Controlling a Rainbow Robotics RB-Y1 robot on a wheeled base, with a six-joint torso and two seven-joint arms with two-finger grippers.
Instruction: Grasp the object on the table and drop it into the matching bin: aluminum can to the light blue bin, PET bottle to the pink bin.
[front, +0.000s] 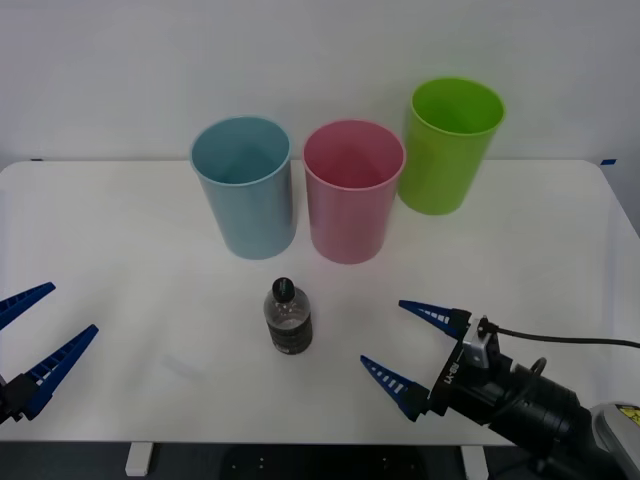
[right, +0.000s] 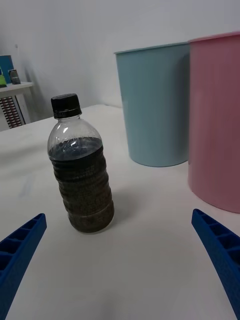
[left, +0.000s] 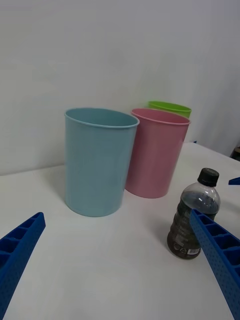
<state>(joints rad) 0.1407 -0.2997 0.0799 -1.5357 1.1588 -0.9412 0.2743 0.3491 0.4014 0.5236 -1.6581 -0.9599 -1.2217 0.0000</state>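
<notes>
A small clear PET bottle with a black cap and dark band stands upright on the white table, in front of the bins. Behind it stand the light blue bin and, beside it on the right, the pink bin. My right gripper is open, low over the table a short way right of the bottle, fingers pointing toward it. At the table's front left my left gripper hangs open, well apart from the bottle.
A lime green bin stands right of the pink one, slightly farther back. A black cable runs from my right wrist toward the table's right edge. A white wall rises behind the table.
</notes>
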